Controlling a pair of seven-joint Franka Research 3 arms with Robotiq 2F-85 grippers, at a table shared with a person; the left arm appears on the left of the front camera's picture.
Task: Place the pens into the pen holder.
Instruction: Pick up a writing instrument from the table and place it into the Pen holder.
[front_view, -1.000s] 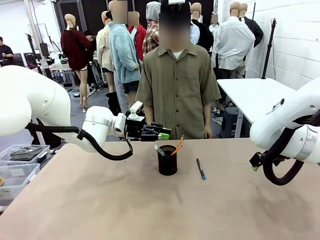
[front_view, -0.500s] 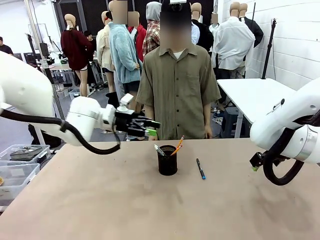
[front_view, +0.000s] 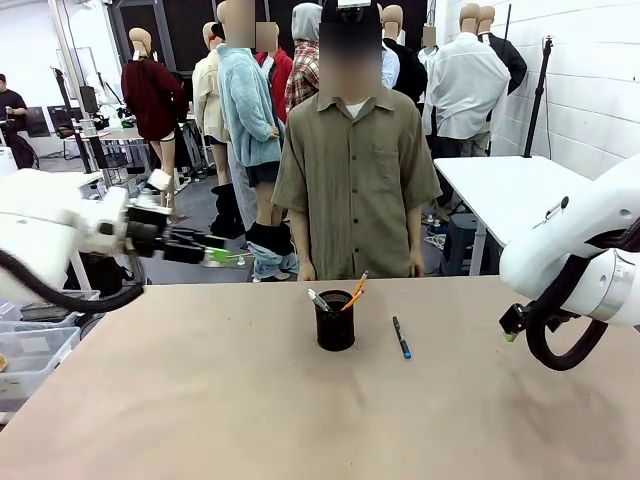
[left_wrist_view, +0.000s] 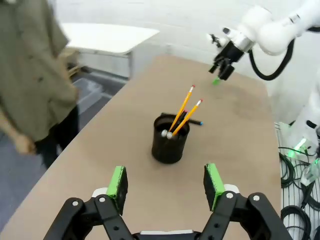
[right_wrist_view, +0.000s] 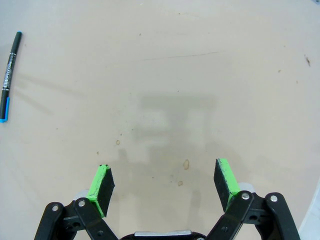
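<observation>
The black mesh pen holder (front_view: 335, 322) stands upright at the table's middle, also in the left wrist view (left_wrist_view: 170, 146). Yellow-orange pens (front_view: 355, 290) (left_wrist_view: 184, 111) and a silver-grey one (front_view: 318, 299) lean inside it. A dark pen with a blue tip (front_view: 401, 338) lies flat on the table just right of the holder, and at the top left of the right wrist view (right_wrist_view: 9, 75). My left gripper (front_view: 222, 256) (left_wrist_view: 166, 181) hangs open and empty, well left of the holder, raised high above the table. My right gripper (right_wrist_view: 165, 182) (front_view: 511, 326) is open over bare table at the right.
A person in an olive shirt (front_view: 355, 170) stands at the far edge directly behind the holder. Clear plastic bins (front_view: 40, 325) sit off the table's left side. A white table (front_view: 505, 185) stands at the back right.
My left arm has drawn back to the left, away from just above the holder, and its jaws have opened wider. The right arm and the pens have not moved.
</observation>
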